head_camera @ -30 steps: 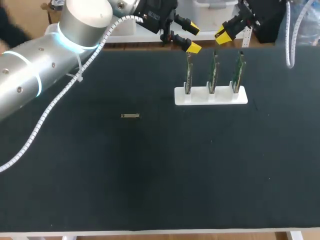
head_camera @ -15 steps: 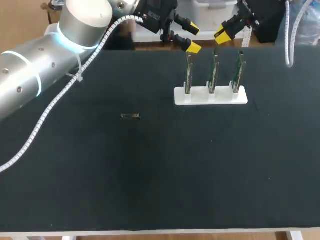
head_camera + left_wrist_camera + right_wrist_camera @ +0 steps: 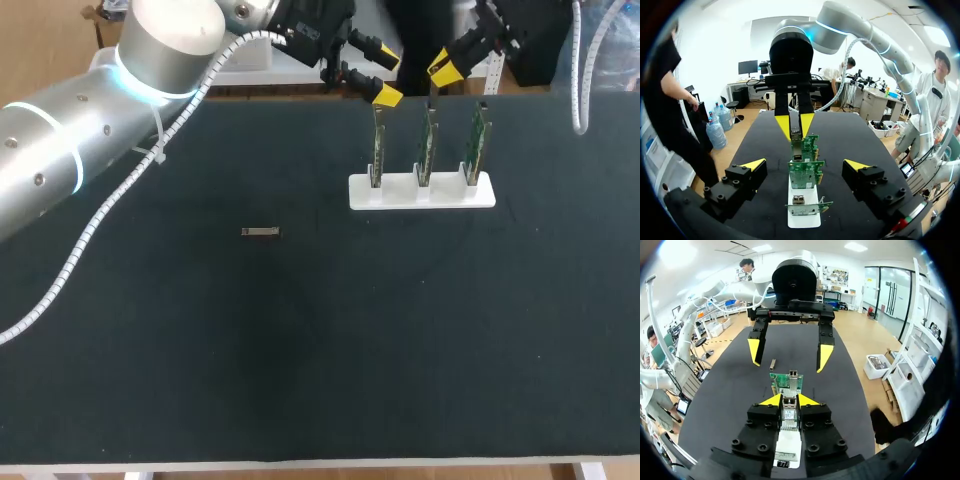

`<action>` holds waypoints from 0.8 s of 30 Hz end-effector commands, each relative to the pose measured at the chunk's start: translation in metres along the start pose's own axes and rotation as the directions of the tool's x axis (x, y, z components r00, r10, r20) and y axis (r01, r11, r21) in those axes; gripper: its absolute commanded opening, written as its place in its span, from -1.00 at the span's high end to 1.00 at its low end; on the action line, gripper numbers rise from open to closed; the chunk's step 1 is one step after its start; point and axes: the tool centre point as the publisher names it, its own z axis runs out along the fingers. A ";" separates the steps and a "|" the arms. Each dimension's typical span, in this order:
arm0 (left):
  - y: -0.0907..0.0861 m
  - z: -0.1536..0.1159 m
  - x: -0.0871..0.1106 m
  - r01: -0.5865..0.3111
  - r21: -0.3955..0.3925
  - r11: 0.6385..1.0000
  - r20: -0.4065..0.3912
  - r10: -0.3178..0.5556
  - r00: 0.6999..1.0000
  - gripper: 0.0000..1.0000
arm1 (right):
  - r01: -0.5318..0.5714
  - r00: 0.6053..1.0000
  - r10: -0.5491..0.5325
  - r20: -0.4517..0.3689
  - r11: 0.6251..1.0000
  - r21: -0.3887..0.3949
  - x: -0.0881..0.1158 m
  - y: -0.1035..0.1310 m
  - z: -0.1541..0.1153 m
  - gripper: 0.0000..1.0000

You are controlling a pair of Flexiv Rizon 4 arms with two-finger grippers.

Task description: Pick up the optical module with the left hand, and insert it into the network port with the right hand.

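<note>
Wide open on the left gripper, nothing held, up at the far edge of the table near the rack of network cards. Over those cards with the right gripper, grip impossible to call. Flat on the table, well apart from both: the optical module.

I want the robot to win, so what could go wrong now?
The open left gripper hangs close by the upright green circuit boards in their white holder, so it might bump them. The small metal optical module lies flat, far off on the black mat, and could slip when grabbed.
</note>
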 end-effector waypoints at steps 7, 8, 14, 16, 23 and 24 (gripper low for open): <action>-0.003 0.000 0.001 -0.001 -0.005 1.000 0.000 0.001 1.000 -1.00 | -0.009 1.000 0.014 0.019 0.976 -0.217 -0.004 -0.007 -0.007 1.00; -0.003 0.000 0.001 -0.001 -0.005 1.000 0.000 0.001 1.000 -1.00 | -0.010 1.000 0.014 0.020 0.977 -0.215 -0.004 -0.007 -0.007 1.00; -0.003 0.000 0.001 -0.001 -0.005 1.000 0.000 0.001 1.000 -1.00 | -0.008 1.000 0.010 0.010 0.983 -0.183 -0.007 -0.004 -0.010 1.00; -0.003 0.000 0.001 -0.001 -0.005 1.000 0.000 0.001 1.000 -1.00 | -0.009 1.000 0.011 0.011 0.987 -0.159 -0.009 -0.003 -0.012 1.00; -0.003 0.000 0.001 -0.001 -0.005 1.000 0.000 0.001 1.000 -1.00 | -0.020 1.000 0.021 0.008 0.993 -0.114 -0.012 -0.003 -0.015 1.00; -0.003 0.000 0.001 -0.001 -0.005 1.000 0.000 0.001 1.000 -1.00 | -0.020 1.000 0.021 0.006 0.994 -0.112 -0.012 -0.002 -0.015 1.00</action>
